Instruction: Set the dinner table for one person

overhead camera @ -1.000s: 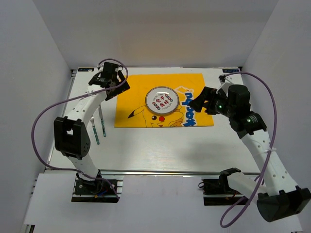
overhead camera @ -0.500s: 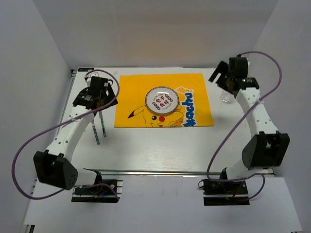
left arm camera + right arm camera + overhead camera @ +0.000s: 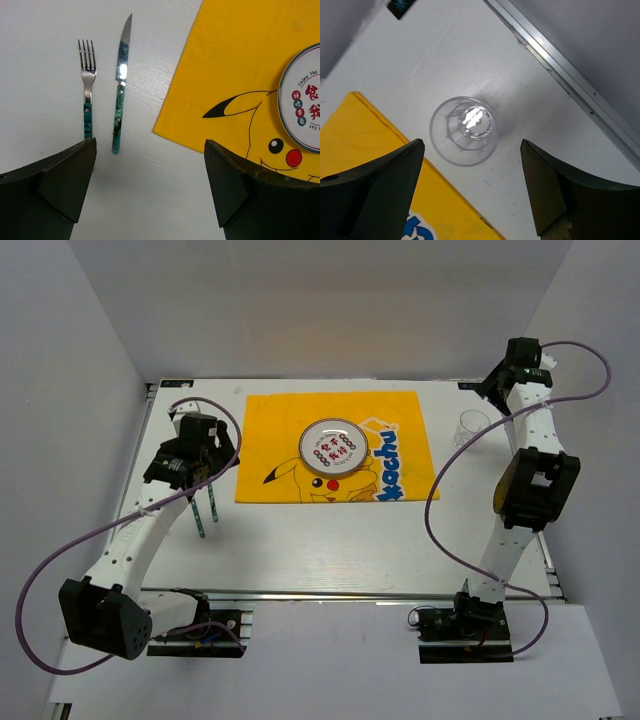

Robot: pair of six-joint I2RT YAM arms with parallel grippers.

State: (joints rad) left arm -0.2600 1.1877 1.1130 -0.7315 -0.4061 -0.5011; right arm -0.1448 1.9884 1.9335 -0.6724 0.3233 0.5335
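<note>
Overhead, the white dinner table (image 3: 330, 540) fills the middle of the booth, with its metal rail along the near edge. The yellow cartoon placemat (image 3: 285, 430) lies flat across its far middle. Near the mat's centre sits a round white plate (image 3: 333, 447) with a grey rim and red characters printed on it.

Over on the left, the left gripper (image 3: 149, 141) hangs above the table just off the mat's left edge, jaws spread wide with nothing between them. Its wrist camera looks straight down on the cutlery: a fork (image 3: 87, 85) and a knife (image 3: 120, 85), both with mottled green handles. They lie side by side on bare tabletop, roughly parallel, close together but not touching. The knife is the nearer of the two to the mat, and neither one touches the cloth. From above, the green handles point toward the near edge.

Now the right side: the arm reaches up to the far right corner, and the right gripper (image 3: 472, 141) hovers above a clear drinking glass (image 3: 465, 131). The jaws are apart here too, fingers clear of the glass and gripping nothing. The glass stands upright on the white surface, mouth up, just beside the mat's right edge and short of the table's right-hand rail.
</note>
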